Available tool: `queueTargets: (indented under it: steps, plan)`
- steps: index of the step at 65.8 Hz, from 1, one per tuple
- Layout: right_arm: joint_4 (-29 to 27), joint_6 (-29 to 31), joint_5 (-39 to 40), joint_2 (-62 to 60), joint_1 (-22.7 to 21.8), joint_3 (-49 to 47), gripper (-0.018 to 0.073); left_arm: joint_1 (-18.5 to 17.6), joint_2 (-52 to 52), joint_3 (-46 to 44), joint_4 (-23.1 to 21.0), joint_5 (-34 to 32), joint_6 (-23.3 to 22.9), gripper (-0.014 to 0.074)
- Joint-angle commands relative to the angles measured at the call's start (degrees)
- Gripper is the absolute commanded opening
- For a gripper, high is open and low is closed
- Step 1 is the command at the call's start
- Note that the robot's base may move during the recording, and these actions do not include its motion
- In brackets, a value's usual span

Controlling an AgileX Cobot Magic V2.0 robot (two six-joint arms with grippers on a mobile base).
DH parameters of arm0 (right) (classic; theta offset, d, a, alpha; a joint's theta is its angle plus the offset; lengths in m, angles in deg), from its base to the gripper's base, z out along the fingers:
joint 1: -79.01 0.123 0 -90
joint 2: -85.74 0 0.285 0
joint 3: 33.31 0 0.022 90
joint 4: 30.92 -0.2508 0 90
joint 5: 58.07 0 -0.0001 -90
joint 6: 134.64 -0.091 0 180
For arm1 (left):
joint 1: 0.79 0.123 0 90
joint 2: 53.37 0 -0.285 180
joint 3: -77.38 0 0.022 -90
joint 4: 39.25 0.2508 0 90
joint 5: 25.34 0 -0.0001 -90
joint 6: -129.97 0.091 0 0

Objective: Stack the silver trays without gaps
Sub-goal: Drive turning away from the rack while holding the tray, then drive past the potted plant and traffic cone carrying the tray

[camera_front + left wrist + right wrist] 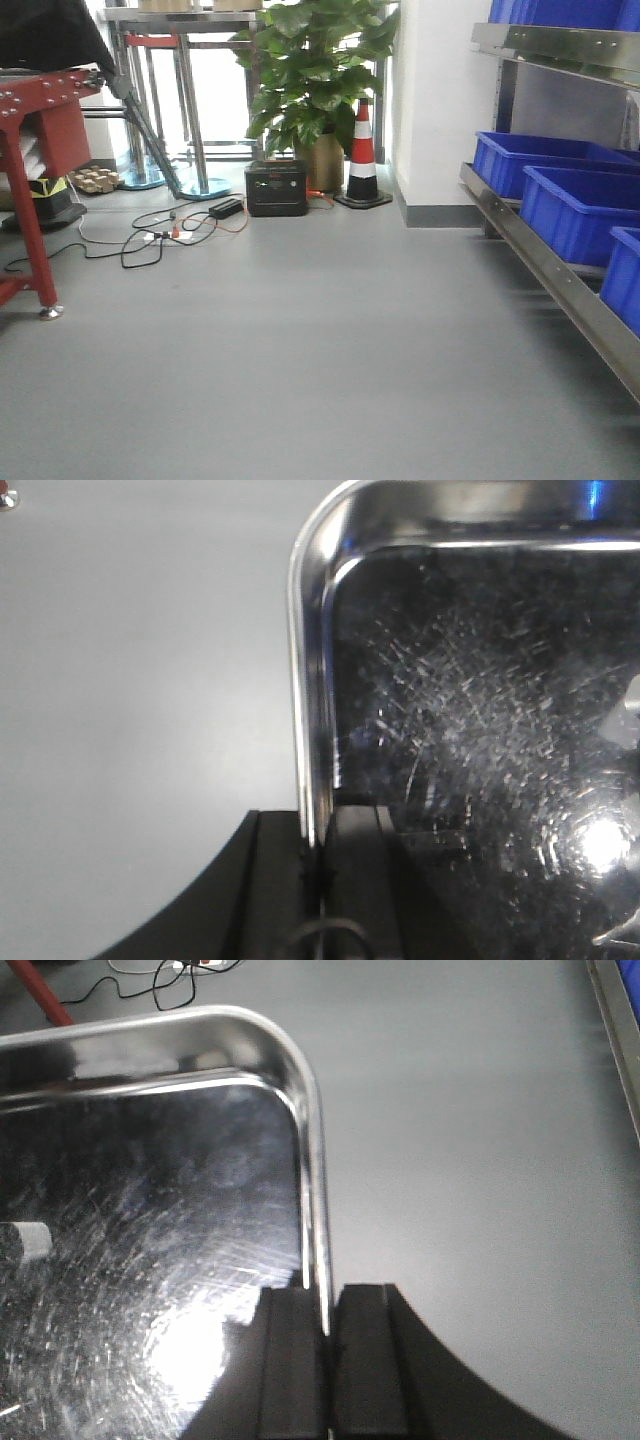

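Silver tray [480,730], left tool [318,830], right tool [327,1305] clamped

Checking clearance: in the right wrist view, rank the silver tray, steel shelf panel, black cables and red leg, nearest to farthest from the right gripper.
1. Silver tray, rim clamped in the right gripper.
2. Steel shelf panel, far right edge.
3. Black cables and red leg, top left, too close to call.

Grey floor [300,350], white wall [432,100], perhaps window [215,90]
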Motion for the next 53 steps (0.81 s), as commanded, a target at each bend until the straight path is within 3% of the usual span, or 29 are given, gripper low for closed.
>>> queueTargets:
  steps: [1,53]
  plan:
    - [-0.91,-0.19,5.79,-0.51,0.32,-0.32,-0.0078,-0.5,0.02,-0.26,-2.29,-2.32,0.86,-0.0013]
    - [-0.91,-0.19,5.79,-0.51,0.32,-0.32,-0.0078,-0.5,0.02,-0.26,-0.97,-2.44,0.86,-0.0013]
